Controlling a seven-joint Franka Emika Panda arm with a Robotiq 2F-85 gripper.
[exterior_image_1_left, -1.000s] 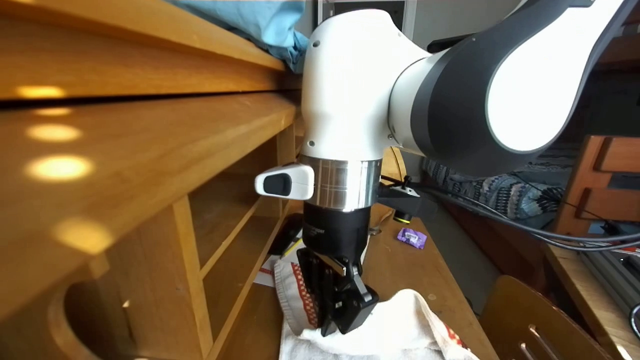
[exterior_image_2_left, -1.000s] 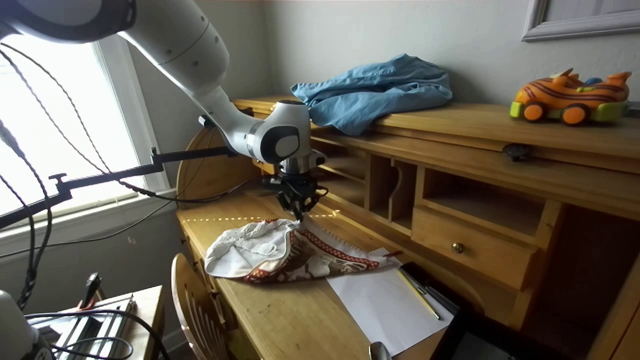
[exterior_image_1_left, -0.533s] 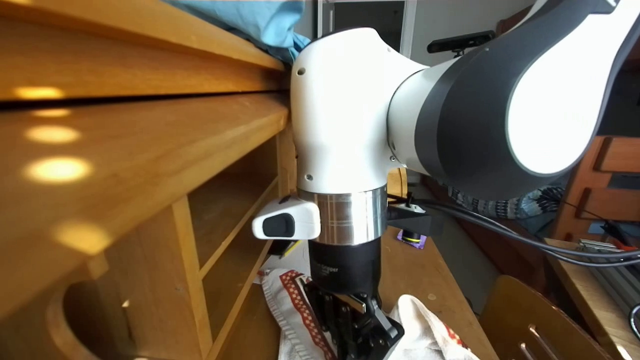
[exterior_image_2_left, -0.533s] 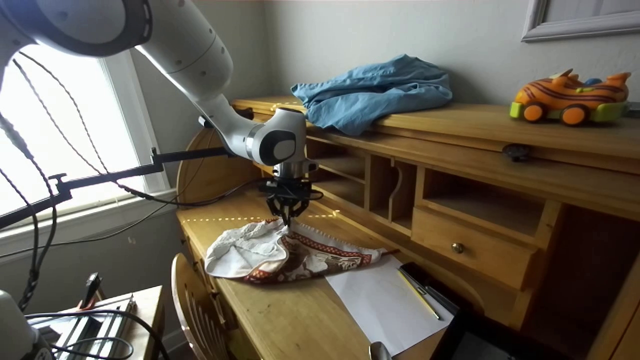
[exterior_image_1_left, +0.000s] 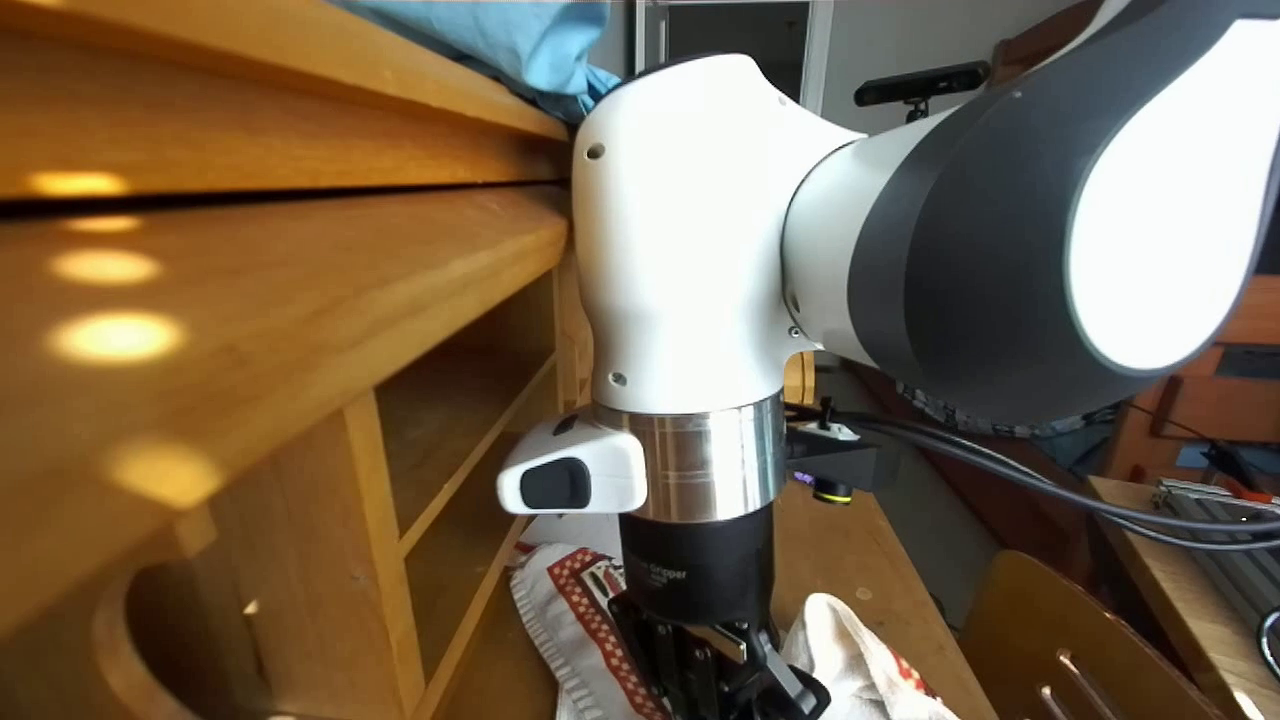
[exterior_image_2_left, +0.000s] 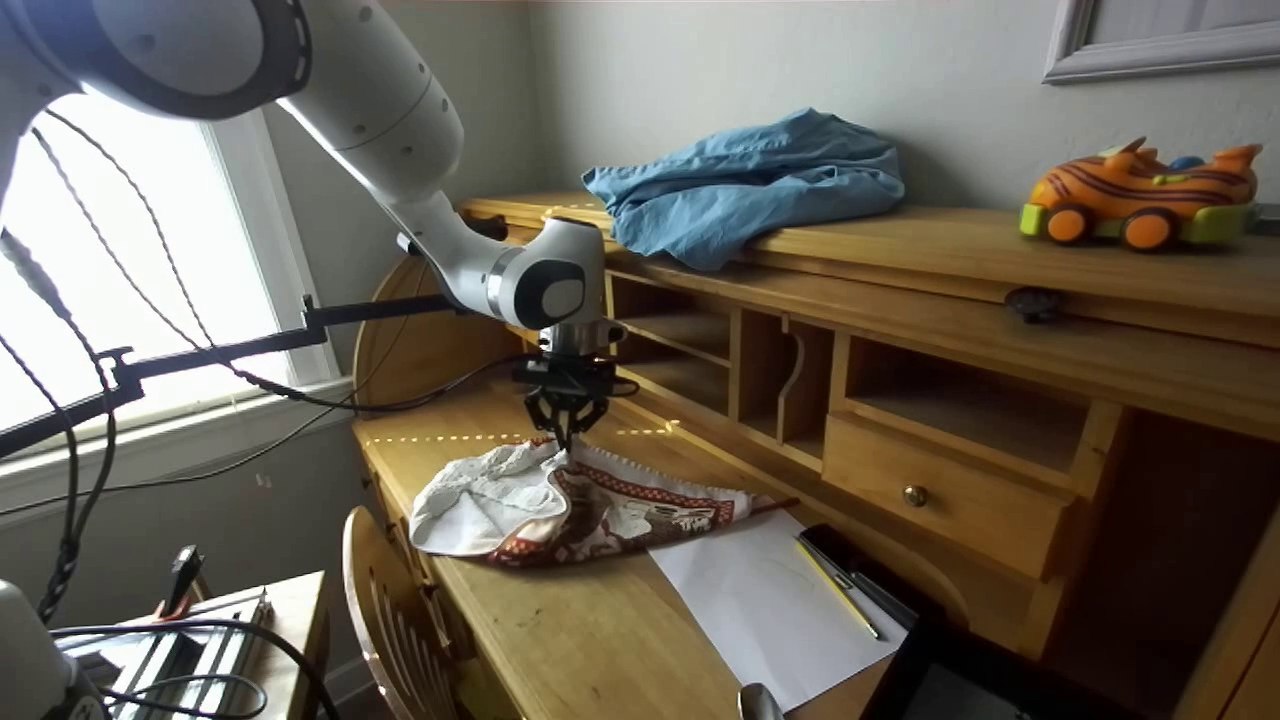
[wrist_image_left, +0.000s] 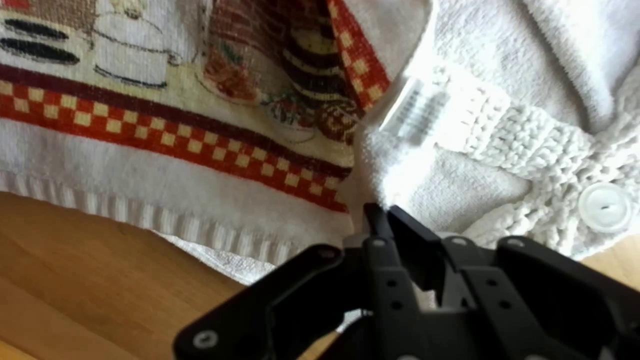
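rumpled white towel (wrist_image_left: 280, 125), red-checked border (wrist_image_left: 175, 140), kitchen print (wrist_image_left: 240, 65), crocheted strip (wrist_image_left: 535, 137), white button (wrist_image_left: 605, 207); gripper (wrist_image_left: 384, 212) clenched on its fold.

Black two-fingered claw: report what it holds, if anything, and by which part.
The black two-fingered claw pinches the rumpled red-and-white printed cloth towel at a fold near its ribbed white edge, where the printed face turns over.

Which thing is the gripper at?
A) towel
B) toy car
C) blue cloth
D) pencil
A: in the wrist view, the gripper has its tips close together on a fold of the towel, just off the end of the red checkered border.
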